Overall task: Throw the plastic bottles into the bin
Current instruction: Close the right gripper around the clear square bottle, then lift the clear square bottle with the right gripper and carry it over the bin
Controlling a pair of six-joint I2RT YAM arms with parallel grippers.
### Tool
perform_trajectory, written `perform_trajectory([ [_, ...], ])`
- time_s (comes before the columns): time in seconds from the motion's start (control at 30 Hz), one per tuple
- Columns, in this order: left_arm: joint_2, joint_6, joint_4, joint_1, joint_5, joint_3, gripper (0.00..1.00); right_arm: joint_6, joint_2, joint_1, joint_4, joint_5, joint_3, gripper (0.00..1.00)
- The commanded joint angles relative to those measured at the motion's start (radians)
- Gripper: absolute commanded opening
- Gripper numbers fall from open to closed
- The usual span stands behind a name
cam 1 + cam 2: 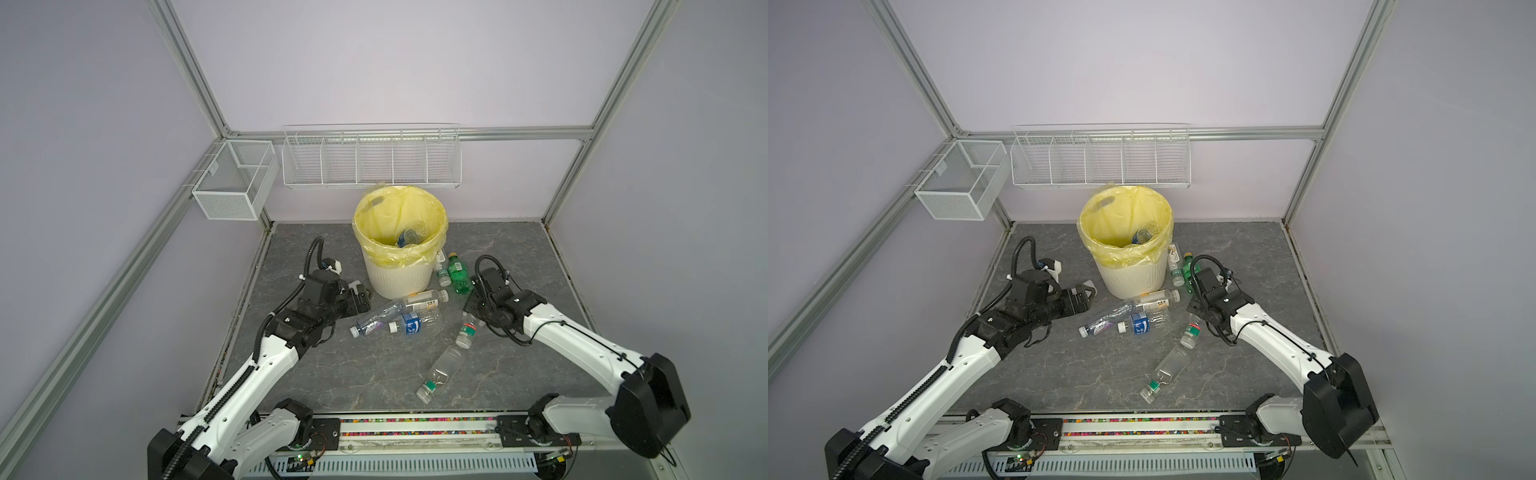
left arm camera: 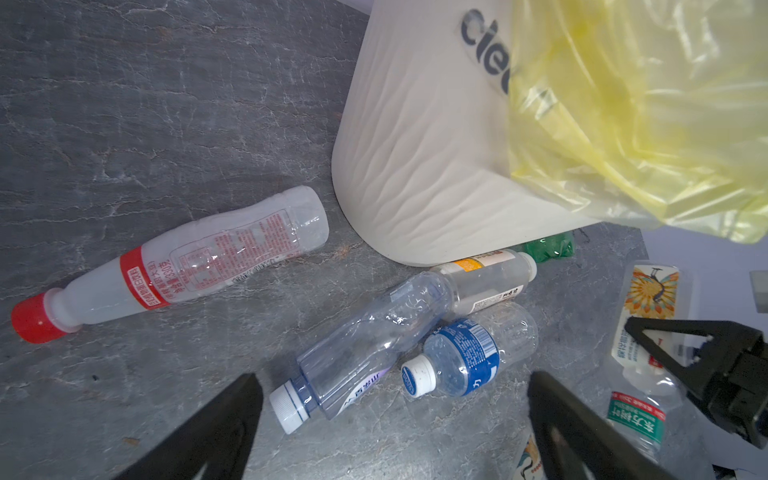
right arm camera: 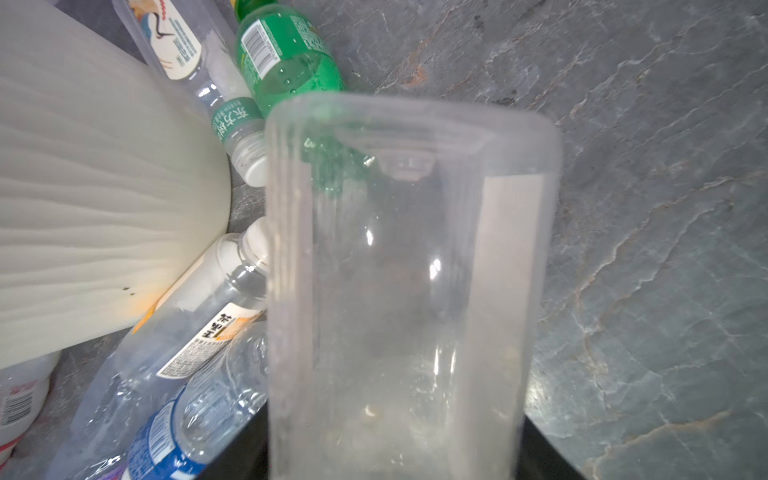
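L gripper point(image 2: 392, 376) jaws wide apart; clear white-cap bottle point(image 2: 365, 340) & blue-label bottle point(image 2: 465, 361) lie touching ahead on worktop point(image 2: 124, 104). Orange-label bottle point(image 2: 490, 286) at bin point(image 2: 415, 145) base, green bottle point(image 2: 550, 245) beside it. Red-cap bottle point(image 2: 187, 266) lies apart, nr bin. Yellow bag point(image 2: 644, 124) overhangs bin wall.

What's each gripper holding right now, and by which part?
Right gripper grips the clear green-labelled bottle by its clear body, between label and base. Left gripper is open, holding nothing.

Wire rack point(image 1: 371, 166), mesh basket point(image 1: 232, 187), grey tbl point(image 1: 519, 270)
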Motion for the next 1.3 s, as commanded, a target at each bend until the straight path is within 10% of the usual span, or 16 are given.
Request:
perform_trajectory([
  [0.0, 0.007, -0.003, 0.002, 0.005, -0.012, 0.015, 0.99, 0.004, -0.097, -0.005, -0.054, 0.026, -0.02, 0.64],
  [0.53, 0.007, -0.028, 0.027, 0.005, -0.009, -0.016, 1.0, -0.168, -0.48, 0.002, -0.076, 0.028, 0.007, 0.64],
  [1.27, 0.005, -0.048, 0.047, 0.005, -0.006, -0.047, 1.0, -0.46, -0.503, 0.122, 0.157, -0.168, 0.087, 0.65],
])
